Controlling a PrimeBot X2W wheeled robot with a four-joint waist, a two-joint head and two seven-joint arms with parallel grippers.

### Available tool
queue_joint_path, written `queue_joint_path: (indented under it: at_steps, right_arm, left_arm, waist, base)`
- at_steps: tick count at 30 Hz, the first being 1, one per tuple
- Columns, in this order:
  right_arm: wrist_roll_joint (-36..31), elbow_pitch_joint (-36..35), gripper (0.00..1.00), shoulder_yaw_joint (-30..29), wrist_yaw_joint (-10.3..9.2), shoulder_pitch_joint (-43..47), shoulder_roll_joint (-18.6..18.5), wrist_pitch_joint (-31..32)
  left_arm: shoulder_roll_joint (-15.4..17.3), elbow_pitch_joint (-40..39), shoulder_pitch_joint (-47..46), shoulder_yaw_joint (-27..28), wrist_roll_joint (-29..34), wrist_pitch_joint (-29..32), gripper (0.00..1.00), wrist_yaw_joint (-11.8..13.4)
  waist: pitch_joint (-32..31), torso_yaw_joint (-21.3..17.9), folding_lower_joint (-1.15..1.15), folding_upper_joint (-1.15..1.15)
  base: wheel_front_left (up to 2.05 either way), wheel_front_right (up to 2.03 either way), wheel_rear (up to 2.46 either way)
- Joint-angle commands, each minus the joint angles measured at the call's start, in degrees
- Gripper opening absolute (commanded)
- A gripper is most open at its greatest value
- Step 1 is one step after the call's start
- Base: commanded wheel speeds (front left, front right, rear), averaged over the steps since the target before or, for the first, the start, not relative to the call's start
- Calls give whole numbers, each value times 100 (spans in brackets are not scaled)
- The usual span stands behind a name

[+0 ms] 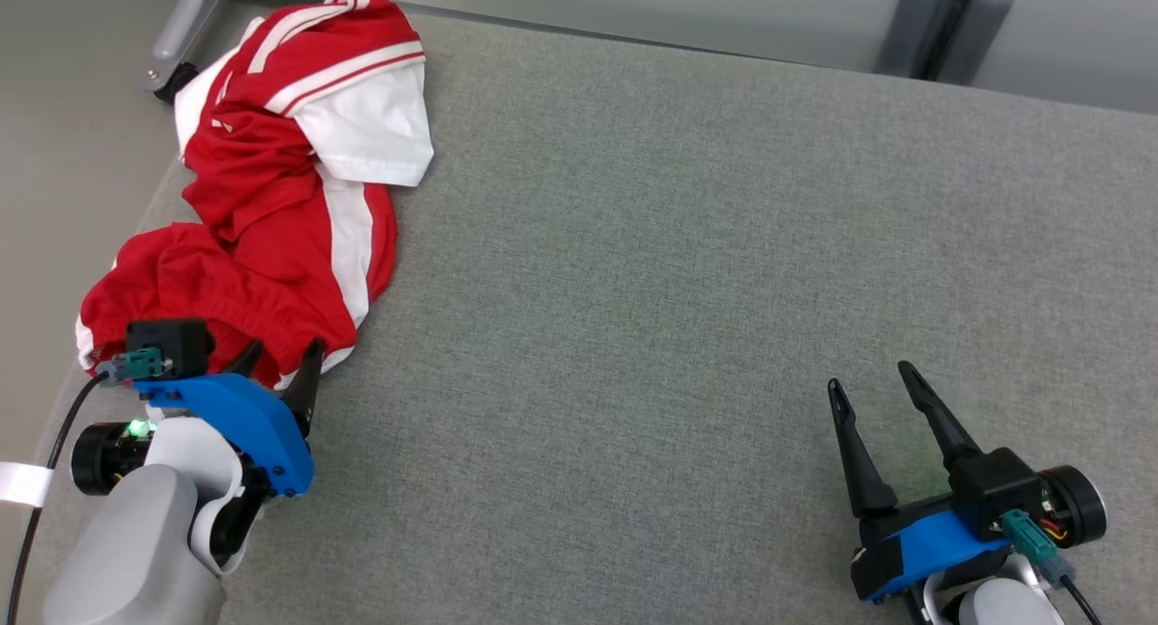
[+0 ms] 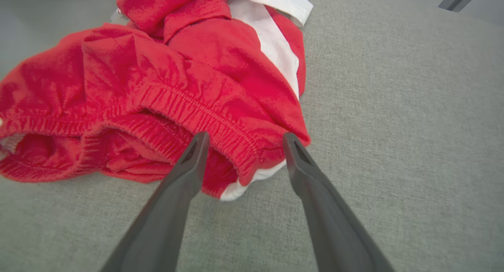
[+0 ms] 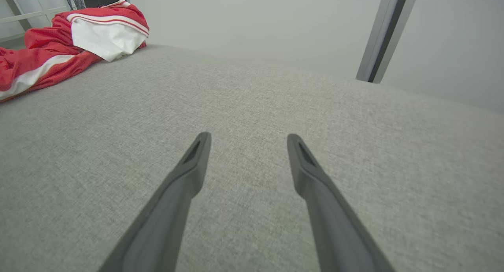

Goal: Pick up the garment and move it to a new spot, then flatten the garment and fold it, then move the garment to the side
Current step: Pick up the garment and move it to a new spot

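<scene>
Garment: we see a red garment with white stripes (image 1: 271,200), crumpled in a long heap along the left side of the grey fabric tabletop (image 1: 678,245), running from the far left corner towards the near edge.
White panel: a white panel (image 1: 371,127) folds out of the far end of the heap, facing the middle of the table.
Waistband: a gathered elastic waistband (image 2: 189,102) lies bunched at the near end.
Left gripper: the left gripper (image 1: 284,346) has its fingers spread apart and grips nothing. We find its tips right at the near end of the heap, either side of a fold of the waistband; whether they touch the cloth, we cannot tell.
Right gripper: the right gripper (image 1: 868,377) also has its fingers spread wide and empty, over bare tabletop at the near right, well apart from the garment.
Beyond the table: a caster wheel (image 1: 172,82) past the far left corner, and a grey post (image 3: 384,32) past the far edge.
</scene>
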Motion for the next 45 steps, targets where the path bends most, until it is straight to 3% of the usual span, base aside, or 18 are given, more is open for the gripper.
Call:
queue_joint_path:
  at_steps: [1, 9, 10, 11, 14, 20, 27, 33, 39, 45]
  right_arm:
    - [-43, -38, 100, -30, 1, -93, -26, -22]
    - [-139, -99, 100, -96, 1, -118, -25, -22]
    - [-141, -104, 100, -104, 1, -111, -25, -22]
    - [-140, -105, 100, -110, 1, -102, -26, -22]
    - [-118, -84, 100, -134, 1, -97, -25, -22]
    - [29, -34, 100, -100, 1, -126, -25, -22]
    - [359, 87, 100, -64, 1, -8, -27, -22]
    - [600, 179, 100, -56, 1, 74, -26, -22]
    - [817, 269, 100, -99, 1, 164, -27, -22]
    - [869, 273, 100, -409, 1, 177, -23, -22]
  left_arm:
    - [74, 69, -82, -36, -91, -32, 100, -4]
    - [34, 715, -330, -69, -579, -175, 100, -4]
    - [11, 747, -362, -87, -636, -235, 95, -4]
    - [0, 776, -387, -107, -679, -288, 63, -4]
    - [63, 733, -472, -246, -733, -505, 0, -4]
    - [429, 332, -669, -598, -726, -951, 0, -5]
    - [1255, -666, -974, -894, -384, -1274, 0, -5]
    - [1566, -1528, -1181, -971, -149, -1098, 0, 40]
    - [1529, -2569, -1466, -1328, 70, -657, 0, 28]
    - [1047, -3510, -1833, -1955, 56, -379, 0, -4]
  waist:
    - [62, -12, -1, 0]
    - [253, -149, -1, 0]
    - [255, -154, -1, 0]
    - [253, -158, -1, 0]
    - [224, -153, -1, 0]
    - [0, -149, -1, 0]
    - [-496, -320, -1, 0]
    - [-862, -625, -1, 0]
    - [-1210, -1235, -1, 0]
    - [-1296, -2079, -1, 0]
  base:
    - [0, 0, 0]
    - [0, 0, 0]
    - [0, 0, 0]
    - [0, 0, 0]
    - [0, 0, 0]
    - [0, 0, 0]
    - [0, 0, 0]
    - [0, 0, 0]
    - [0, 0, 0]
    - [0, 0, 0]
